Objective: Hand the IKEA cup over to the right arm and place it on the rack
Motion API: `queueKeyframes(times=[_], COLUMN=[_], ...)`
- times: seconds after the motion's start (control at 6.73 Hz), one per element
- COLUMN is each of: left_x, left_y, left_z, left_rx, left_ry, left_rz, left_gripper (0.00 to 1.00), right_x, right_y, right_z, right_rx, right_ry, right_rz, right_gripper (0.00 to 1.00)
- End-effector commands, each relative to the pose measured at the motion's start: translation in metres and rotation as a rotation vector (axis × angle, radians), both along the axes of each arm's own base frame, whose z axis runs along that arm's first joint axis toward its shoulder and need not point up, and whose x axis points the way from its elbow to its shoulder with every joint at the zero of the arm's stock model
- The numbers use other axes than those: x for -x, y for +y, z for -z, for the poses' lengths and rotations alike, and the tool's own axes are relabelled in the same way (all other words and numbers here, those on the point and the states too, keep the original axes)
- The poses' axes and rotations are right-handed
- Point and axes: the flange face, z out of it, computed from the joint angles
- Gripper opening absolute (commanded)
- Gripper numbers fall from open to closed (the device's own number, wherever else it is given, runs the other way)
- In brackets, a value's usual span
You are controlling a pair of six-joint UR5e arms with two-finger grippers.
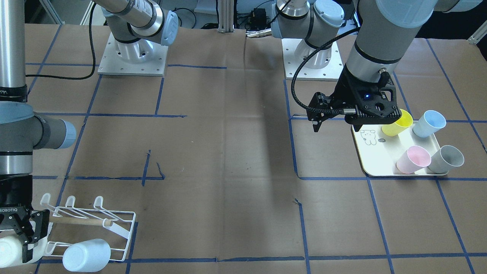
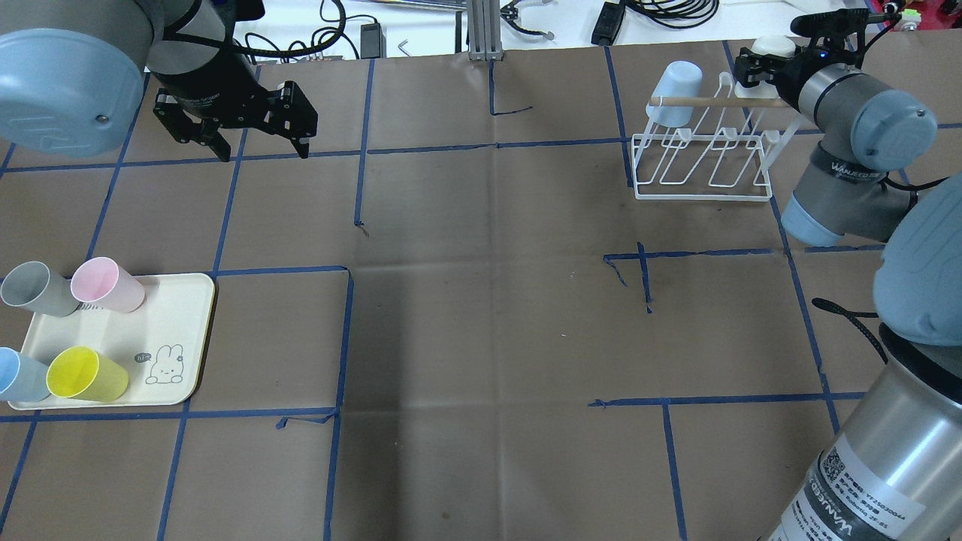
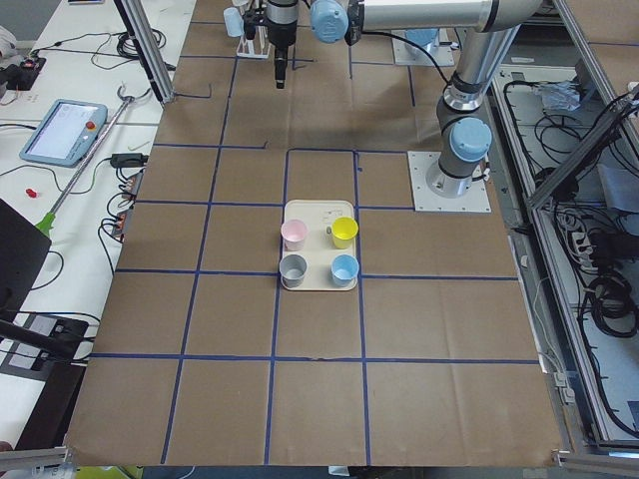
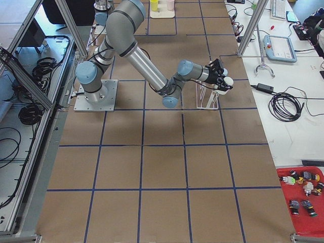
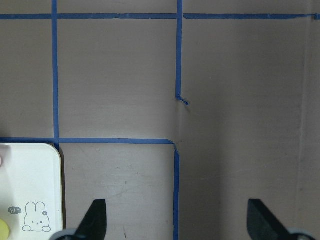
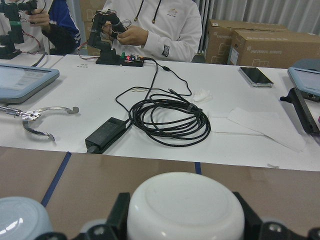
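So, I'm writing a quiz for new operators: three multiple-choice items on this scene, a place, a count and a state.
1. Where is the white cup? A on the tray; B in the right gripper at the rack; C on the table.
2. How many cups are on the tray? A two; B three; C four.
3. The left gripper's jaws are: A open, empty; B shut on a cup; C shut on the tray.
B: jaws clasp it by the rack. C: grey, pink, blue, yellow. A: wide apart, nothing between.
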Motion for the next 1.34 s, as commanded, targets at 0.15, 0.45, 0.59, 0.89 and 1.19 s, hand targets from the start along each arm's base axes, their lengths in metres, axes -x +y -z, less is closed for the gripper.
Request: queueKeyframes(times=[0.15, 0.45, 0.59, 0.89, 1.19], left_x=[-0.005, -0.006, -0.006, -0.006, -0.006], left_y=[-0.001, -0.001, -0.001, 0.0, 0.001], left_z=[0.0, -0.002, -0.001, -0.001, 0.0], left_rx=[0.001, 0.007, 0.006, 0.006, 0.005], left_ry=[0.001, 0.002, 0.001, 0.002, 0.001], left_rz=[0.007, 0.008, 0.008, 0.014, 0.028], left_gripper=[1.0, 1.0, 1.0, 1.0, 1.0], right_x=[0.001, 0.002, 0.002, -0.002, -0.007], right_y=[0.0, 0.0, 0.0, 0.003, 0.008], right_z=[0.0, -0.004, -0.009, -0.042, -0.09], right_rx=[-0.007, -0.002, 0.004, 0.005, -0.052], right_ry=[-0.007, -0.003, -0.003, -0.001, -0.019], right_rz=[0.008, 0.011, 0.012, 0.01, 0.009], right_gripper=[1.0, 1.0, 1.0, 1.0, 1.0])
